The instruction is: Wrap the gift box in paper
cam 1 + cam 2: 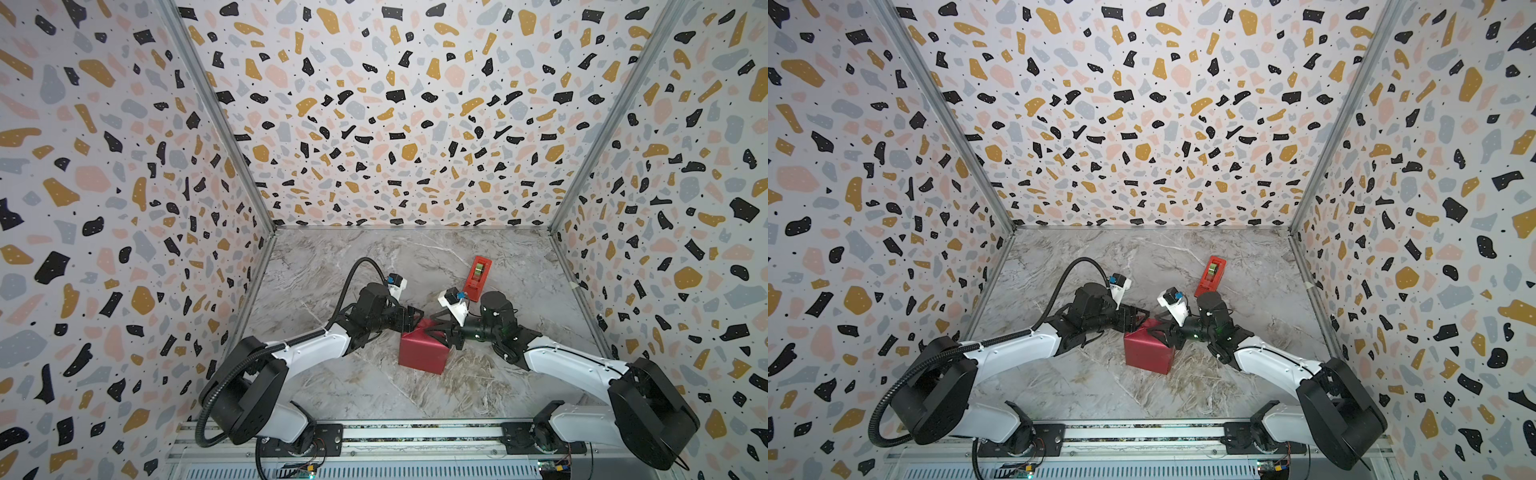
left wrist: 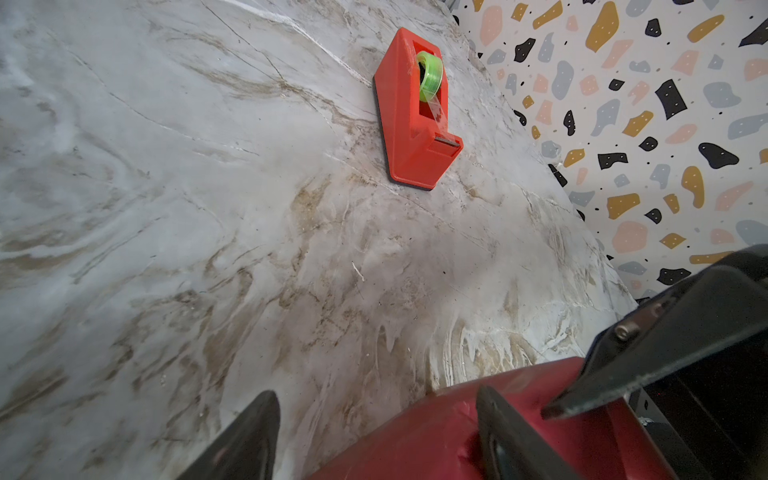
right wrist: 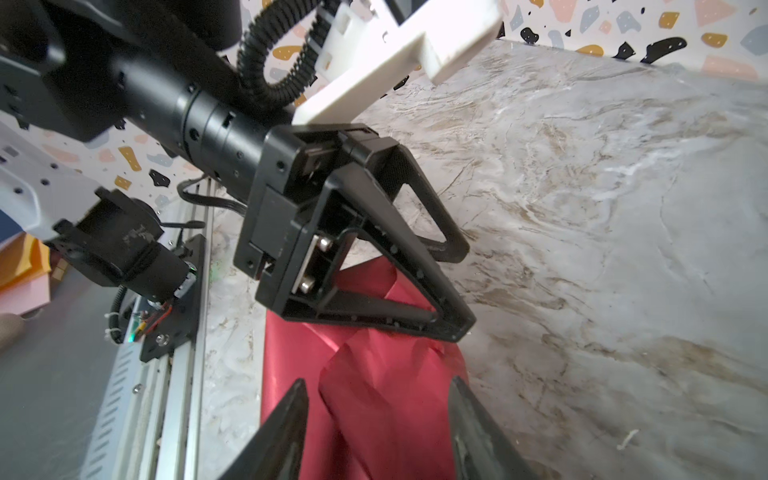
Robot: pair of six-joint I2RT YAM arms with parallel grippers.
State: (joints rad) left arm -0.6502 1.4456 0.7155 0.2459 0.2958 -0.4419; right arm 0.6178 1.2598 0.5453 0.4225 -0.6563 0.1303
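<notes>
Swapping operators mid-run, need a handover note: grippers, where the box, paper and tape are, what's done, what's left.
Left gripper: open, at the parcel's far top edge.
Right gripper: open over a folded flap, not clamped on it.
Paper: wrapped round the box, mid-table; no bare box shows.
Tape dispenser: behind and to the right, apart from the parcel.
Done: every face in view is covered, flaps folded in.
Left: can't tell whether the flaps are taped; probably check and tape them.
</notes>
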